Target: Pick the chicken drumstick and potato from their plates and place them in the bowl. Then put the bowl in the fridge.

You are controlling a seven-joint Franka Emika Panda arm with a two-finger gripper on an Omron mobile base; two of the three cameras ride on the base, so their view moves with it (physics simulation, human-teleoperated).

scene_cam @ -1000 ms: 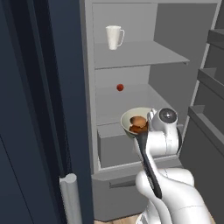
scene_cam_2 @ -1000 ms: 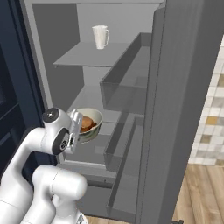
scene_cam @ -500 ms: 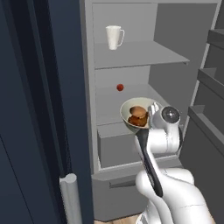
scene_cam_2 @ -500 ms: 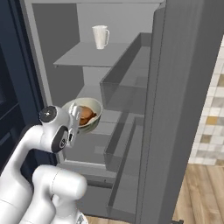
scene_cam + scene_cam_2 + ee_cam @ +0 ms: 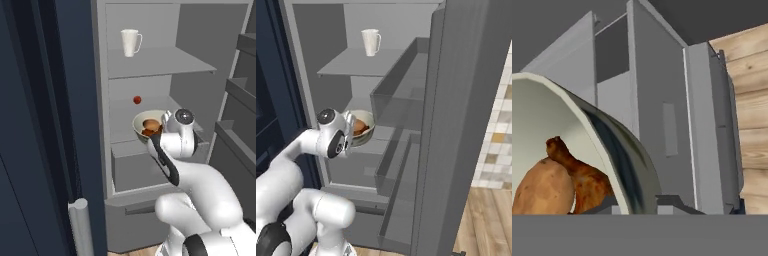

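Gripper (image 5: 159, 134) clamped on the rim of the bowl (image 5: 146, 124), and I've carried it up and deeper into the fridge (image 5: 150, 65) over the last second. Potato (image 5: 543, 187) and chicken drumstick (image 5: 579, 172) ride inside; the bowl hangs just below the small red item (image 5: 137, 100), so setting down comes next.

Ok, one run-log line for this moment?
phase: bowl to fridge | hand: shut on bowl | bowl: holds potato, chicken drumstick | fridge: open
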